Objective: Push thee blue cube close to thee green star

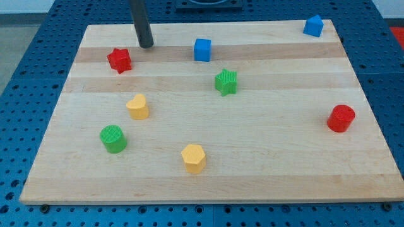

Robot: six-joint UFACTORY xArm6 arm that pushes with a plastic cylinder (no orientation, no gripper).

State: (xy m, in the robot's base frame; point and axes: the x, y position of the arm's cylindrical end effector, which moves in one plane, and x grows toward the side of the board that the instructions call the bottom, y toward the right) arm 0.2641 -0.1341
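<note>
The blue cube (202, 50) sits near the view's top, at the middle of the wooden board (265, 176). The green star (226, 82) lies just below it and slightly to the right, a short gap apart. My tip (146, 45) rests on the board at the view's top left, well left of the blue cube and just up and right of a red star (119, 60). It touches no block.
A second blue block (313, 26), house-shaped, sits at the top right corner. A red cylinder (341, 118) is at the right. A yellow heart (137, 107), a green cylinder (113, 139) and a yellow hexagon (194, 158) lie lower left.
</note>
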